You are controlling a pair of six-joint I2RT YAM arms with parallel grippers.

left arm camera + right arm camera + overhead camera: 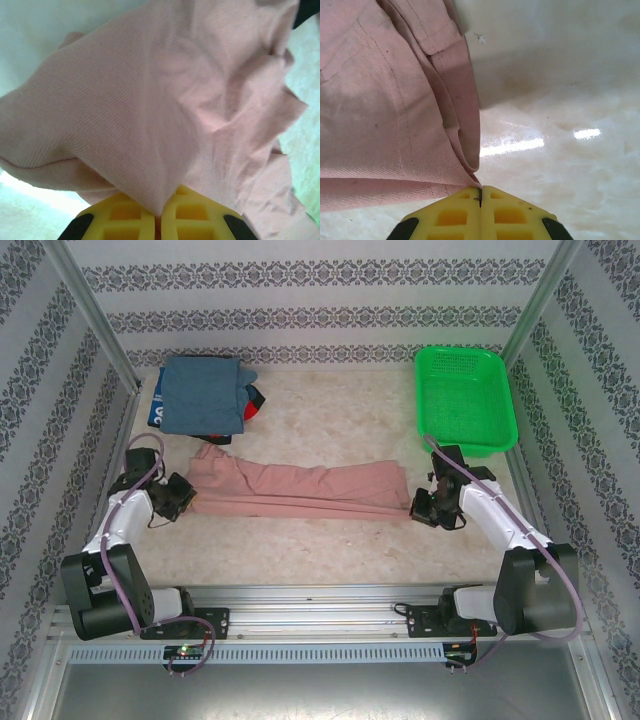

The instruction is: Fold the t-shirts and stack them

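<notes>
Lying across the near part of the table (330, 420), the dusty-pink t-shirt (300, 492) is stretching as a long folded band between both arms. The left gripper (161, 212) is pinching its bunched left end, and the right gripper (481, 192) is clamping the hemmed right corner. Farther back at the left, folded t-shirts (205, 395) are sitting stacked, blue-grey on top, with a blue-and-white print at the edge too small to read. A green mesh basket (467, 352) is standing at the right rear.

No legible text, label, brand or number is seen. White marks on a blue patch (154, 416) beside the folded t-shirts (205, 395), at ten o'clock on the table (330, 420), are too small to be read.
</notes>
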